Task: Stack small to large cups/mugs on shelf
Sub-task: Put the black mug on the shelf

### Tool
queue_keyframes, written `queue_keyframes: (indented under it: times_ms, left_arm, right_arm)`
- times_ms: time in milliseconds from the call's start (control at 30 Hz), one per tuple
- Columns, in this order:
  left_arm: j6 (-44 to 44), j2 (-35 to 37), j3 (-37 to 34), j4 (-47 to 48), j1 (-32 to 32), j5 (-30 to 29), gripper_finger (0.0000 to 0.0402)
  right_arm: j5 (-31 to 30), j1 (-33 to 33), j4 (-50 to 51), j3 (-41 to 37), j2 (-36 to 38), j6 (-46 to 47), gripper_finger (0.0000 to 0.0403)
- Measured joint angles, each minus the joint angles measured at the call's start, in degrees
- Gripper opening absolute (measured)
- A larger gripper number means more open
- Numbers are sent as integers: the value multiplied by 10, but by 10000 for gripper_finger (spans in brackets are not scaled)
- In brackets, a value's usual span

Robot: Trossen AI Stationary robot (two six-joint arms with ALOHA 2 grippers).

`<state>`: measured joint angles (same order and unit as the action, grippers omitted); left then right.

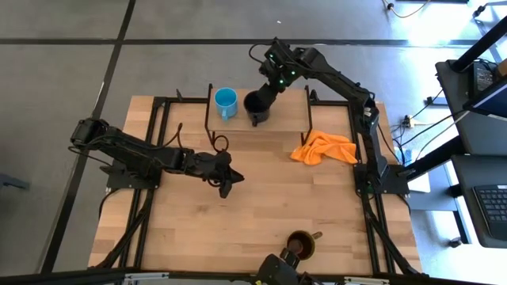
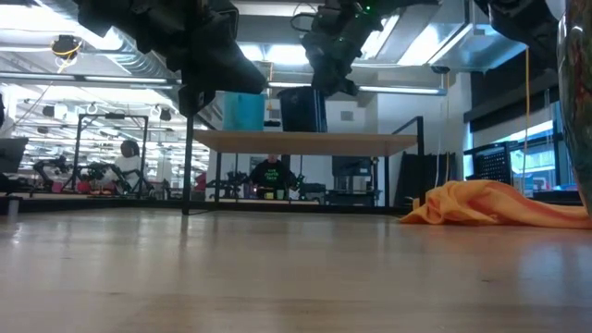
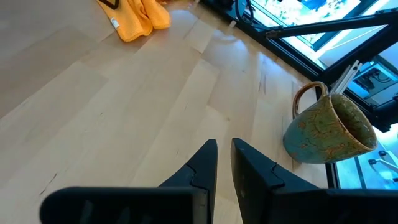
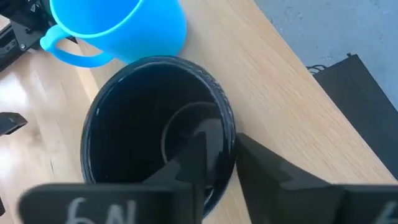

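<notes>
The black mug [image 4: 155, 124] sits on the shelf [image 1: 293, 107] beside the blue mug [image 1: 226, 100] — our right claw [image 4: 217, 152] is opening astride its rim, so a careless withdrawal could tip it; the left claw [image 3: 224, 165] hangs nearly closed, empty.

This looks like a robotics lab: beyond the wooden table [image 1: 261, 198] stand more black-framed rigs [image 2: 102, 157], with ceiling strip lights [image 2: 55, 65] overhead and, seemingly, a computer desk [image 1: 483, 142] beside it.
</notes>
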<state>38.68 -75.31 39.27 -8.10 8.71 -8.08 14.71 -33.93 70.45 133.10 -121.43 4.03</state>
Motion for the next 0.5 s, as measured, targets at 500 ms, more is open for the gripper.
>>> queue_keyframes:
  times_ms: [500]
  left_arm:
    - [0, 0, 0, 0, 0, -1, 41]
  right_arm:
    - [-59, 1, -10, 0, 0, -9, 117]
